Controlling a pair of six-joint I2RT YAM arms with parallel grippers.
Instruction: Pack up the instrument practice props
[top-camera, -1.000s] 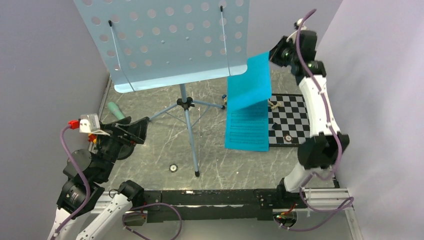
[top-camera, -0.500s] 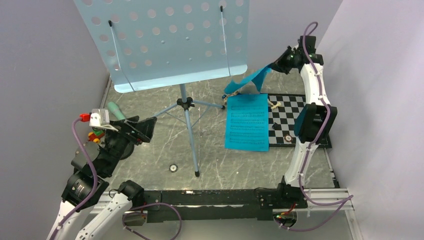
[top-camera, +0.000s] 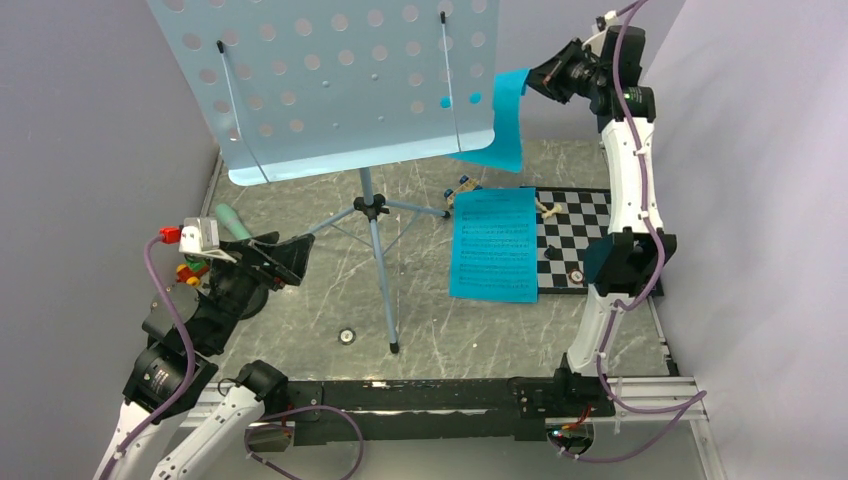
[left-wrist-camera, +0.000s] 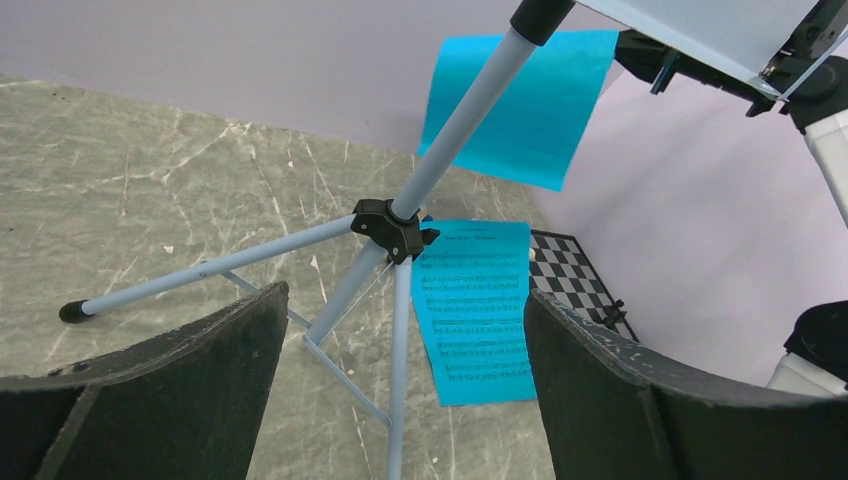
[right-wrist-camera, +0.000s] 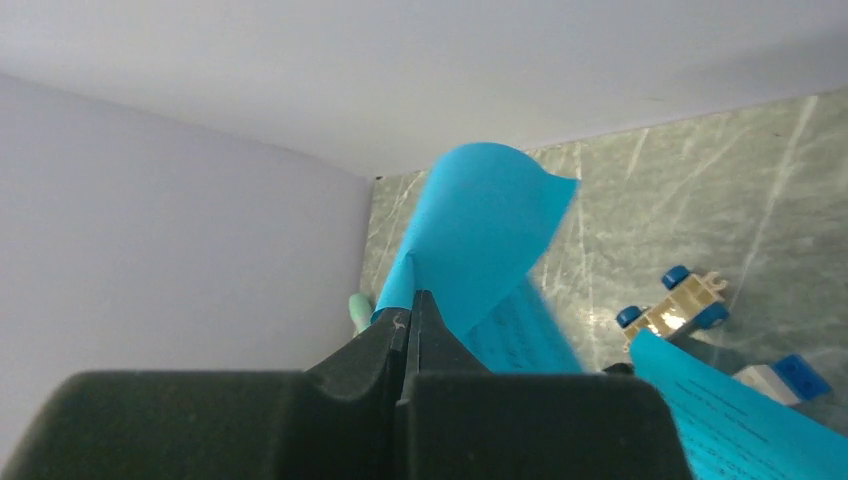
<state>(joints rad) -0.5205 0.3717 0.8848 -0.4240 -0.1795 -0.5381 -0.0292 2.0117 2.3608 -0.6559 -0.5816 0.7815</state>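
The pale-blue music stand, with its perforated tray (top-camera: 340, 80) and tripod (top-camera: 378, 250), stands at mid table. My right gripper (top-camera: 543, 80) is raised at the back right, beside the tray's right edge. It is shut on the top edge of a turquoise music sheet (top-camera: 505, 120), which hangs down from it. In the right wrist view the jaws (right-wrist-camera: 412, 300) pinch this sheet (right-wrist-camera: 480, 230). A second sheet (top-camera: 492, 243) lies flat on the table. My left gripper (top-camera: 285, 262) is open and empty, and faces the tripod hub (left-wrist-camera: 392, 225). The mint-green microphone (top-camera: 232, 220) is partly hidden behind the left arm.
A black-and-white chessboard (top-camera: 585, 240) with pieces lies at the right, partly under the flat sheet. A small toy car (top-camera: 462, 188) sits behind that sheet. Coloured toy blocks (top-camera: 186, 270) lie by the left arm. Walls close in on the left, back and right.
My right gripper rose a little with the sheet at the back right beside the tray. The left arm shifted slightly a second ago, then stayed still.
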